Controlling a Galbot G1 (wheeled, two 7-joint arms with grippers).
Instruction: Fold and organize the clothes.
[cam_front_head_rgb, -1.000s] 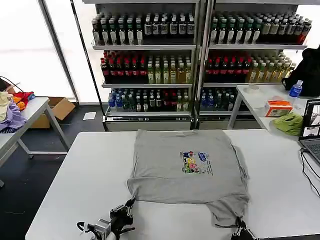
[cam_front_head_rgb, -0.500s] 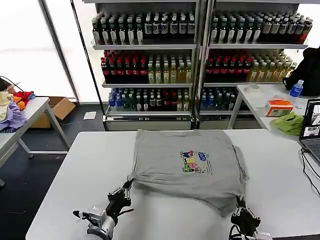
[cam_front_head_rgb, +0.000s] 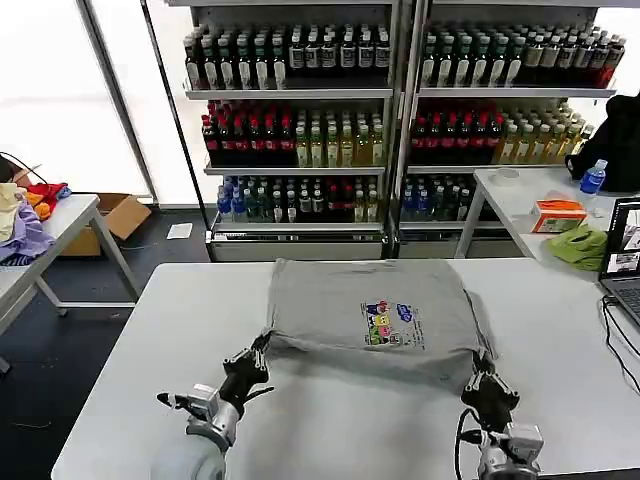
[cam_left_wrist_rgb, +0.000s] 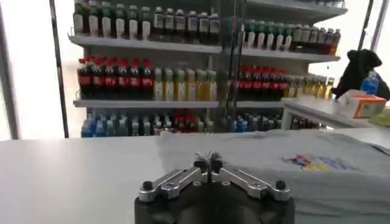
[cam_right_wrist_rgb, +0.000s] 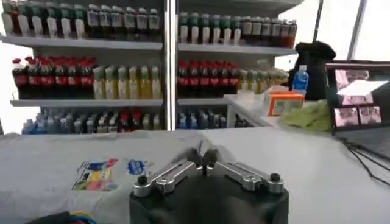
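Head view: the grey T-shirt (cam_front_head_rgb: 375, 318) is lying print-up at the centre of the white table (cam_front_head_rgb: 130, 380), its far edge toward the top of the frame and its near edge doubled over toward it. The left gripper (cam_front_head_rgb: 262, 346), at lower left of centre, is pinching the shirt's near-left corner with fingers closed on the fabric. The right gripper (cam_front_head_rgb: 483, 362), at lower right, is pinching the near-right corner likewise. The held edge is running left to right between the two grippers; the unfolded body is lying beyond both, up-frame. Each arm is nearest its own corner, so the fold appears to depend on both advancing together, square to that edge.

Left wrist view: the left gripper (cam_left_wrist_rgb: 208, 163) fingers are meeting at lower centre, the T-shirt (cam_left_wrist_rgb: 286, 159) spreading away to centre right.

Right wrist view: the right gripper (cam_right_wrist_rgb: 203, 159) fingers are pressing together at lower centre, the T-shirt (cam_right_wrist_rgb: 67, 167) extending across the lower left.
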